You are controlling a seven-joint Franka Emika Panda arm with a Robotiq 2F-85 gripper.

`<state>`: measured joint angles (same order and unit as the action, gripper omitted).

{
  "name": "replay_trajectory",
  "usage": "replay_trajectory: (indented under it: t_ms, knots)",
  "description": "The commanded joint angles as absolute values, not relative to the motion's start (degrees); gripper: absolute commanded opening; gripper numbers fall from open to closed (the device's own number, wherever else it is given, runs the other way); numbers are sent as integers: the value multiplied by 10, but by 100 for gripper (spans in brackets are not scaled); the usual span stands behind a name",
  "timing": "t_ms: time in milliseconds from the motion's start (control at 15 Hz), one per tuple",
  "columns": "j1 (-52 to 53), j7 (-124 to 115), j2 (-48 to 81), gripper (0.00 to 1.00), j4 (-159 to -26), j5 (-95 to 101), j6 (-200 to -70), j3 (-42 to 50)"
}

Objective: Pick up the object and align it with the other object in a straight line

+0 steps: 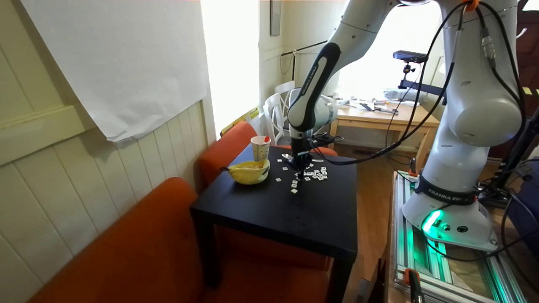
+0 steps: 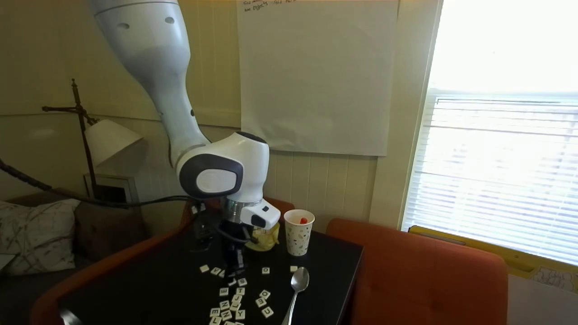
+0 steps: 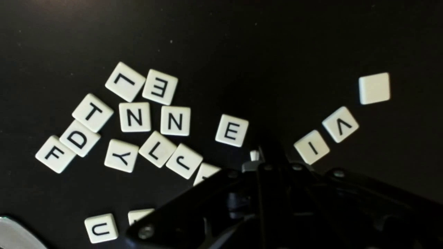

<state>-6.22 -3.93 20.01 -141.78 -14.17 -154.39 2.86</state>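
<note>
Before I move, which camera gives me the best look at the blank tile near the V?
The wrist view: there the blank tile shows large and whole, its plain top toward the lens. In both exterior views it is just a small pale square, too small to check for lettering.

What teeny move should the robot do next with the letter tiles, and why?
I'd guess: lift the gripper straight up, just a little. In the wrist view a white bit shows by its tips, but I can't tell if it's held; lifting may show. Going sideways might bump the E tile or the I tile, close on either side.
</note>
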Motion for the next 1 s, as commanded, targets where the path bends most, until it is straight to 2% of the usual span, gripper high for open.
replay_trajectory:
  t_ms: [0, 533, 600, 667, 933]
  knots:
    - [-56, -33, 219, 3, -1396, -122, -1533, 25]
    - [-35, -41, 216, 3, -1397, -71, -1544, 39]
    - [-35, -38, 204, 28, -1405, -69, -1541, 39]
    - [-36, -34, 198, 29, -1410, -68, -1539, 37]
    - [-65, 16, 134, 55, -1456, -119, -1544, 0]
